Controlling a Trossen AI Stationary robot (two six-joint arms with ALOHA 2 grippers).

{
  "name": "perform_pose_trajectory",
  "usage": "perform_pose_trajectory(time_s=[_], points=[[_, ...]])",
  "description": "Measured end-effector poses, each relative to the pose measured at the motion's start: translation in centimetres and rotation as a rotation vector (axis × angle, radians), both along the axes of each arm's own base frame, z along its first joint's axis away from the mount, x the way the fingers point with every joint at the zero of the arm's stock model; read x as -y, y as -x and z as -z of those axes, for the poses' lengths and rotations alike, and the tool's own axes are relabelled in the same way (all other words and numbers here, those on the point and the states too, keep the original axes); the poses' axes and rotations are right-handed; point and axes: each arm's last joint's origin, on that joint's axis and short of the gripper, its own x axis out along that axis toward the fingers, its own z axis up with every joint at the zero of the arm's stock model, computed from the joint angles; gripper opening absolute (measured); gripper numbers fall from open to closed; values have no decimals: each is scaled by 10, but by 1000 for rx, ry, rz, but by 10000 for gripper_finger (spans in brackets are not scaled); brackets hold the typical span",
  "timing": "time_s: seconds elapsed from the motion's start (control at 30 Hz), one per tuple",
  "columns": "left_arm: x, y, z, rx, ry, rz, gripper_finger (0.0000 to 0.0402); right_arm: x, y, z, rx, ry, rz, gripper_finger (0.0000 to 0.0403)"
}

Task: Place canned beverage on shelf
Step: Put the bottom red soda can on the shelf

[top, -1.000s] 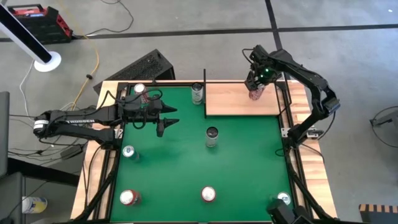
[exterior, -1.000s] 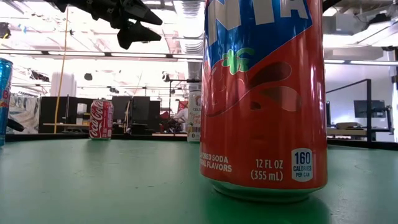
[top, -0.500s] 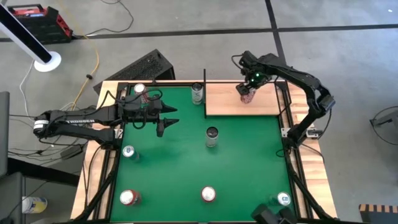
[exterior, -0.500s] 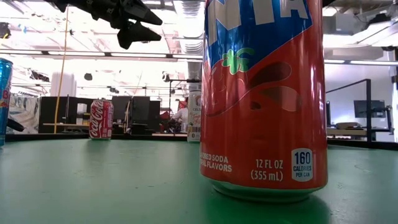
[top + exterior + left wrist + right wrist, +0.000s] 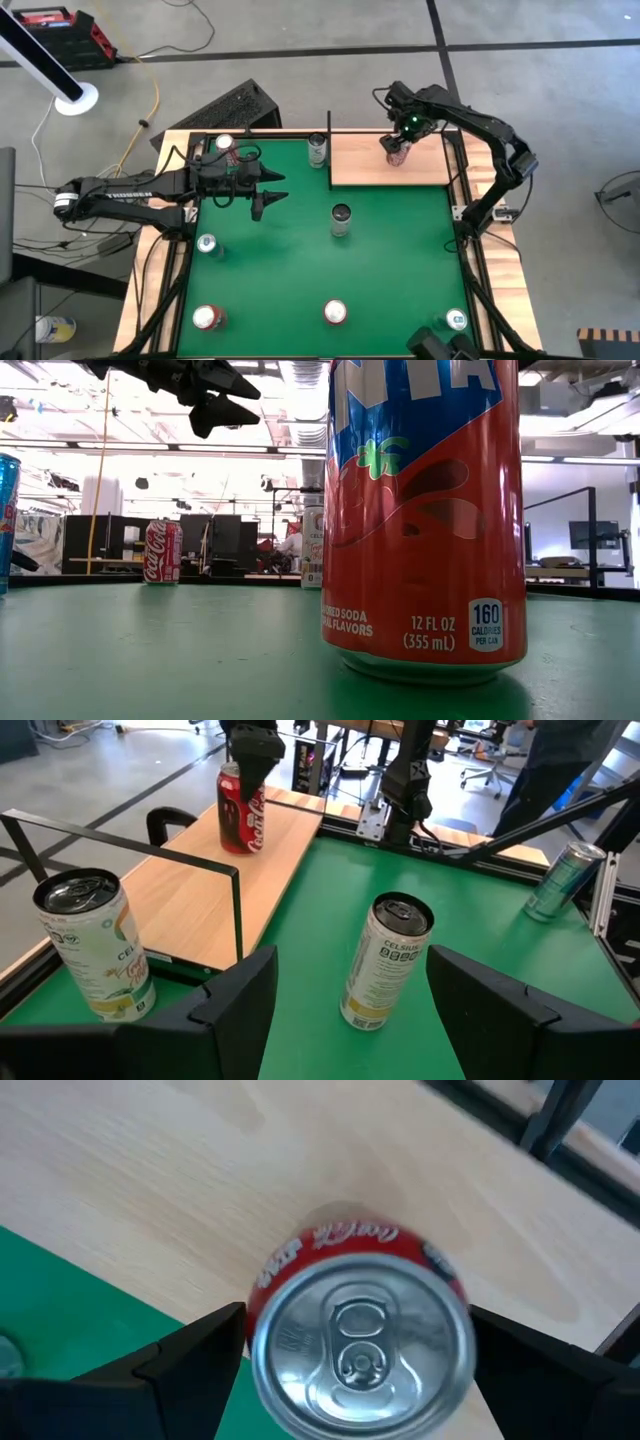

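Note:
A red Coca-Cola can (image 5: 399,155) stands upright over the pale wooden shelf (image 5: 365,172), near the middle of its depth. My right gripper (image 5: 400,148) is shut on it from above. The can also shows in the left wrist view (image 5: 240,812) and, top up, in the right wrist view (image 5: 358,1330). My left gripper (image 5: 272,190) is open and empty, hovering over the green surface's left part; it shows high in the low view (image 5: 228,402). My right gripper pinches the can's upper side wall just below the rim (image 5: 268,1272) between its two fingers (image 5: 190,1355), one on each side. The fingers point down from above. The can is upright, its base at the shelf panel (image 5: 205,880); whether it rests there I cannot tell.
A white can (image 5: 318,150) stands by the shelf's left edge and black rod. Another white can (image 5: 341,218) stands mid-surface. Several more cans stand around the green surface, among them an orange-red one (image 5: 425,510) close to the low camera and a red one (image 5: 224,145).
My right gripper has carried the red can toward the table's left edge, from the shelf's far right corner to a spot nearer the panel's middle, keeping it upright. It is still moving.

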Motion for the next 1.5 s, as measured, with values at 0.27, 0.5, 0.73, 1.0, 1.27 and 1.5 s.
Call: perform_pose_trajectory(time_s=[0.27,0.5,0.73,1.0,1.27,1.5], points=[[0,0,0,-2,-13,6,240,4,-2,-42,41,107,1,386],[1,0,0,-1,-8,31,240,-19,-23,-70,135,182,-56,383],[1,0,0,-2,-8,31,240,-53,-54,-67,120,250,-119,298],[1,0,0,-1,-9,30,240,-59,-55,-28,18,170,-109,127],[1,0,-1,10,-13,23,240,-52,-54,-15,39,172,-84,21],[0,0,-1,11,-4,20,240,-47,-49,-5,18,160,-51,30]])
